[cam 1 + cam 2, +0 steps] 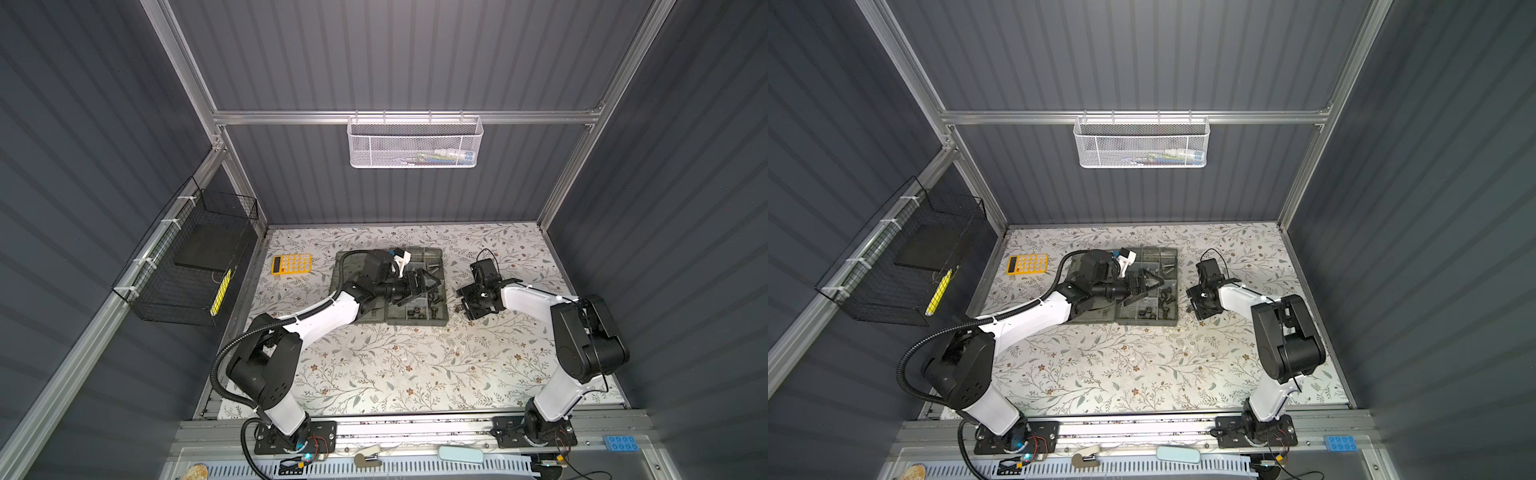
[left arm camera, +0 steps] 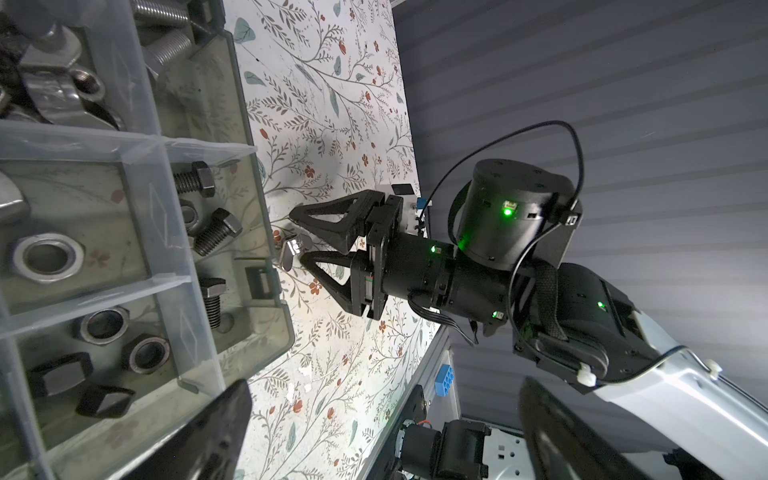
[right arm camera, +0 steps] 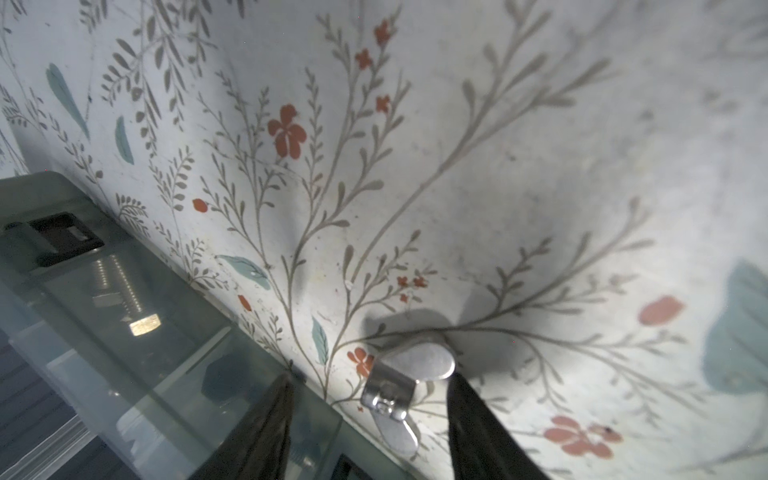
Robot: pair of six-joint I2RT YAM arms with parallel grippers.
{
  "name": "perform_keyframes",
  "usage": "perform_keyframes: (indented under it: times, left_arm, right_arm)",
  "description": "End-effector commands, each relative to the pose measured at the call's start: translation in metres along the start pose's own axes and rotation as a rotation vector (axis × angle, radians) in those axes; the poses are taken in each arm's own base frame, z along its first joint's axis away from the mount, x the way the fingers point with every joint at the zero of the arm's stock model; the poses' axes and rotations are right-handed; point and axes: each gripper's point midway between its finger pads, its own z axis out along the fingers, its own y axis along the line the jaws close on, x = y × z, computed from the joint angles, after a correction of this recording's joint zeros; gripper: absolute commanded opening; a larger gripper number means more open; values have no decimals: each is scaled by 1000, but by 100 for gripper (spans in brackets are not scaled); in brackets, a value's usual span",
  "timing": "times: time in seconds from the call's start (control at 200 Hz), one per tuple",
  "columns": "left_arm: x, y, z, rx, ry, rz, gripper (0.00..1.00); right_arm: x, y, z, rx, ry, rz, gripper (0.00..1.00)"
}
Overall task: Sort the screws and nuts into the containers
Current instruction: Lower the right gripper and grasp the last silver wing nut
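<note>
Astride nut, right end effector (pointing down)

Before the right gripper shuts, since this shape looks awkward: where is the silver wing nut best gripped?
Probably grip the wing nut across its middle, from above: its wings point along the gap of the right gripper, so the narrow centre faces the fingers.

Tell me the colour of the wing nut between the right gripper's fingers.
Shiny silver. The wing nut shows best in the right wrist view.
</note>
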Motion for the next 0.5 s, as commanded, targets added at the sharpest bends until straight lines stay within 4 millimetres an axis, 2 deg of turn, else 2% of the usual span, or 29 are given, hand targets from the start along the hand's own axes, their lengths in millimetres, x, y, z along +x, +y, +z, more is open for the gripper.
perform_keyframes:
  times: [0.0, 0.23, 0.495]
  left_arm:
    - [3, -2, -1, -6, 8, 6, 100]
    - [6, 1, 0, -17, 17, -2, 100]
    - [9, 6, 4, -52, 43, -2, 100]
  right_arm:
    - [1, -2, 4, 10, -1, 10, 55]
    - [2, -8, 9, 21, 5, 14, 43]
    - [7, -9, 13, 20, 25, 9, 39]
